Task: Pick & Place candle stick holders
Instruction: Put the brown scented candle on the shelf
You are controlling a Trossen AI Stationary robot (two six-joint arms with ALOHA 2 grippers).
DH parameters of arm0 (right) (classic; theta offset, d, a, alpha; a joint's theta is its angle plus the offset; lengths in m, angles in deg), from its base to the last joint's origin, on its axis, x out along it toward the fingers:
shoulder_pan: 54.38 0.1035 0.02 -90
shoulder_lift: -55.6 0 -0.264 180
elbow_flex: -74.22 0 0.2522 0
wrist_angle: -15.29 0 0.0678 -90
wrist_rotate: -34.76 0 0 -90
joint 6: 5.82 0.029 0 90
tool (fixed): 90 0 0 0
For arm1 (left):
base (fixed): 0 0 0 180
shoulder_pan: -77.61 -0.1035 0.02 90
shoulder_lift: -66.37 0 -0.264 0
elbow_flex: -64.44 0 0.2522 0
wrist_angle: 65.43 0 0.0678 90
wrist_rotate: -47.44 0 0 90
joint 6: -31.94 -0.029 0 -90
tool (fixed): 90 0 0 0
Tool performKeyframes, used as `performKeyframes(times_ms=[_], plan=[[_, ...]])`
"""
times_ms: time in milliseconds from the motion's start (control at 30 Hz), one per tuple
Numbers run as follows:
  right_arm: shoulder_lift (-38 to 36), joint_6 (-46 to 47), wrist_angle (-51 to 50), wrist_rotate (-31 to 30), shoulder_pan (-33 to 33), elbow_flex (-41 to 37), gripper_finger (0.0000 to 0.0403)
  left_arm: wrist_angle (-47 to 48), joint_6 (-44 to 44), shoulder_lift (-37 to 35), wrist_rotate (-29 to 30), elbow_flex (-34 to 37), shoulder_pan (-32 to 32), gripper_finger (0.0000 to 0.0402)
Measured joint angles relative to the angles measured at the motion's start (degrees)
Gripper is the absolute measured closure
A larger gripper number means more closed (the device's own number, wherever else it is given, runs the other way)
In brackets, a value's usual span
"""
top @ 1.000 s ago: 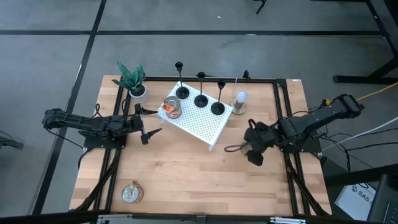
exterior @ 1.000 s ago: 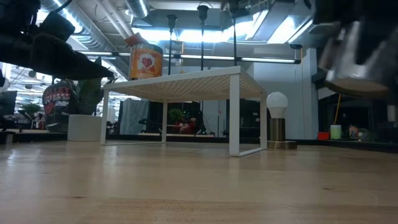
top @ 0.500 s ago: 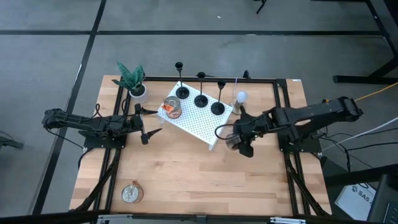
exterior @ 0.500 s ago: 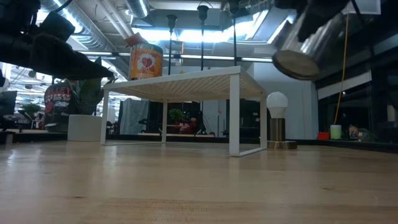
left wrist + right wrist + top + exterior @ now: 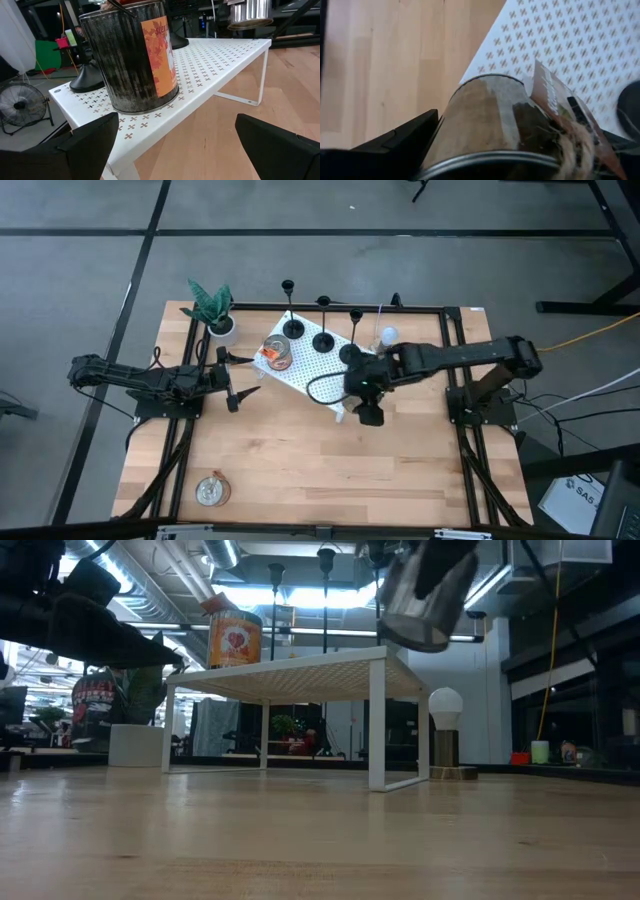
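Observation:
Three black candle stick holders stand by their round bases (image 5: 293, 330), (image 5: 323, 342), (image 5: 350, 353) on the white perforated shelf (image 5: 315, 375). One base also shows in the left wrist view (image 5: 90, 77). My right gripper (image 5: 362, 383) is over the shelf's near right corner, shut on a metal tin (image 5: 487, 120) with a paper tag and twine. The tin also shows in the low view (image 5: 420, 595). My left gripper (image 5: 175, 150) is open and empty at the shelf's left end, level with an orange-labelled can (image 5: 135, 55). My right gripper pinches the tin's round side wall (image 5: 450, 125) between its two fingers, one on each side. The arm reaches in from the table's right. The tin is lifted clear and tilted, its bottom (image 5: 410, 638) above the level of the shelf top.
A potted plant (image 5: 212, 310) stands at the far left and a bulb lamp (image 5: 386, 340) just right of the shelf. Another small tin (image 5: 211, 490) sits at the near left corner. Bare wood lies in front of the shelf.
My right gripper has carried the tin up and toward the table's left and far side, from the right part of the table to the shelf's near right corner. The tin has stayed in the hold, clear of the table.

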Motion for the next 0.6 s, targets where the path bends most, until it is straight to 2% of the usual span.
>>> performKeyframes(times_ms=[300, 600], plan=[[10.81, -8.58, -8.73, -0.01, -3.23, 14.37, 0.0047, 0.0, 0.0, -0.01, 0.01, 0.0, 0.01, 0.0002], [15.62, -12.81, -13.0, 0.0, -6.08, 19.96, 0.0044, 0.0, 0.0, 0.0, 0.0, 0.0, 0.0, 0.0002]])
